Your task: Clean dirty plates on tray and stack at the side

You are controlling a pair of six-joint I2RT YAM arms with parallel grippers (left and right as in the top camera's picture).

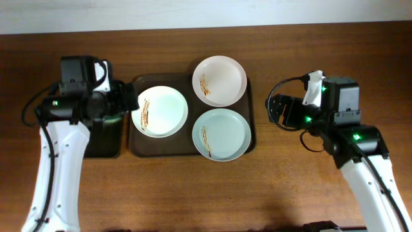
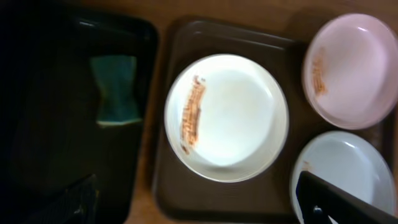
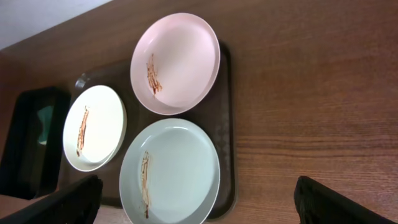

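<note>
I judge the task not begun: the white plate (image 1: pixel 159 111) just beside my left pincer (image 1: pixel 129 98), which is wide open, and the pinkish plate (image 1: pixel 219 80) and blue-green plate (image 1: pixel 221 133) near my wide-open, empty right pincer (image 1: pixel 275 108) all lie streaked on the tray (image 1: pixel 138 149), unstacked.

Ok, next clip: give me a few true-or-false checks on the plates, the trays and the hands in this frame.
1. The white plate, the pinkish plate and the blue-green plate all lie on the brown tray. True.
2. Only the blue-green plate is streaked. False: each of the three carries a brown-orange streak.
3. A teal sponge lies in the black tray. True.
4. The right hand grips a plate. False: it is open and empty, off to the right of the brown tray.
</note>
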